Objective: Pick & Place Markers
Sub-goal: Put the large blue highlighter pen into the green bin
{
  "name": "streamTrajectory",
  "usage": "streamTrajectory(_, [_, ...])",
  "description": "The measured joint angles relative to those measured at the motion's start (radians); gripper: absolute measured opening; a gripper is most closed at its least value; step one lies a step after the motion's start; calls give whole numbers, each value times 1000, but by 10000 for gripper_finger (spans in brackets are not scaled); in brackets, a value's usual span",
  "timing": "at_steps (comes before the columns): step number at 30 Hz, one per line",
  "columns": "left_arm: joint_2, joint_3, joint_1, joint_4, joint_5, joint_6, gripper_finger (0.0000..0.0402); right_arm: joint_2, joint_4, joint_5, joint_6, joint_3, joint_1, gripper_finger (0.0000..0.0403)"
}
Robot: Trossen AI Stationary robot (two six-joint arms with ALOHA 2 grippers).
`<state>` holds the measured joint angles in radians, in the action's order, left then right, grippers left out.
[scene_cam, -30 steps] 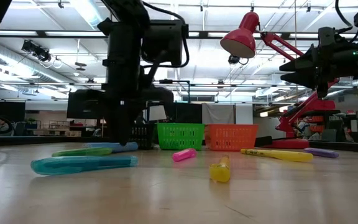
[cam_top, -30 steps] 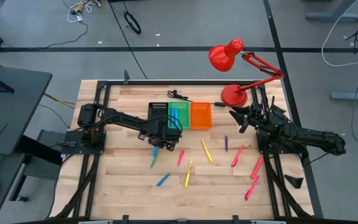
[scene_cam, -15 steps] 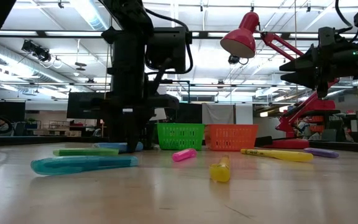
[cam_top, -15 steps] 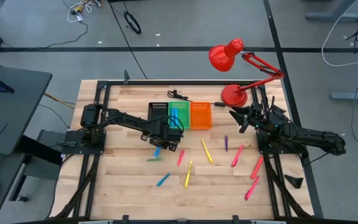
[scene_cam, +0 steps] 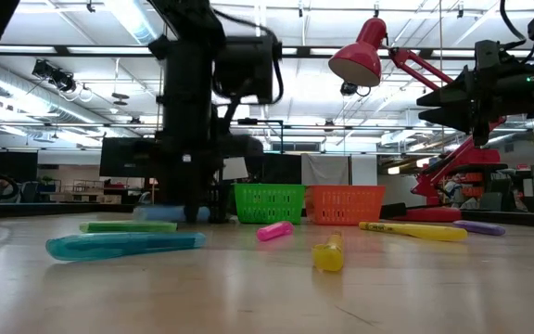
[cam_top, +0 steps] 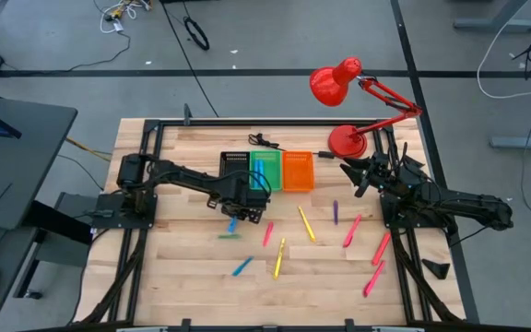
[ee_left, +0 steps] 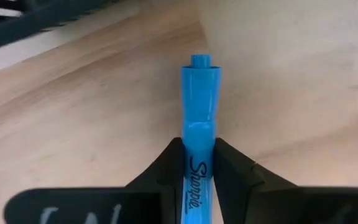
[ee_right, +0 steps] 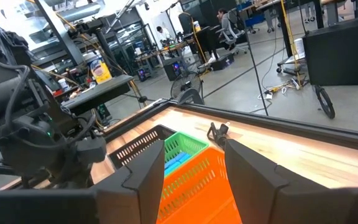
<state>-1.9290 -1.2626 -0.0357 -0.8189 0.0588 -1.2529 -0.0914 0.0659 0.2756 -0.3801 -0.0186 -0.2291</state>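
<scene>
Left hand [cam_top: 234, 218] sits low over the table [cam_top: 182, 267] just in front of the black bin [cam_top: 235, 167], seen from above, with a blue marker [cam_top: 231, 224] under it. A green marker [cam_top: 228, 236] lies just nearer, and yellow, pink and purple markers [cam_top: 280, 257] are scattered to the right. The right hand [cam_top: 348, 172] waits at the far right by the red lamp [cam_top: 347, 140], beside the orange bin [cam_top: 297, 171].

From table height, the left hand [scene_cam: 188, 209] reaches down to the table left of the green bin [scene_cam: 269, 203], while the right hand [scene_cam: 431, 100] hangs high.

Left wrist view: both fingers [ee_left: 171, 168] are clamped on the blue marker [ee_left: 199, 102], whose cap end sticks out over the wood.

Right wrist view: the right hand's fingers [ee_right: 148, 177] stand apart, holding nothing, with the orange bin [ee_right: 197, 183] ahead.
</scene>
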Motion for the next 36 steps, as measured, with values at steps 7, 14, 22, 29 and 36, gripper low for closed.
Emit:
streamTrajectory(7, [102,-5,-1,-26,-20,-73,64,0,0,0,0,0,0,170])
streamTrajectory(14, [168,-51,0,-96,-42,-98,65,0,0,0,0,0,0,170])
streamTrajectory(22, [206,-114,11,-206,-57,-96,65,0,0,0,0,0,0,170])
streamTrajectory(29, [210,-132,11,-230,-64,-96,65,0,0,0,0,0,0,170])
streamTrajectory(36, [208,-148,35,-232,-66,-91,65,0,0,0,0,0,0,170])
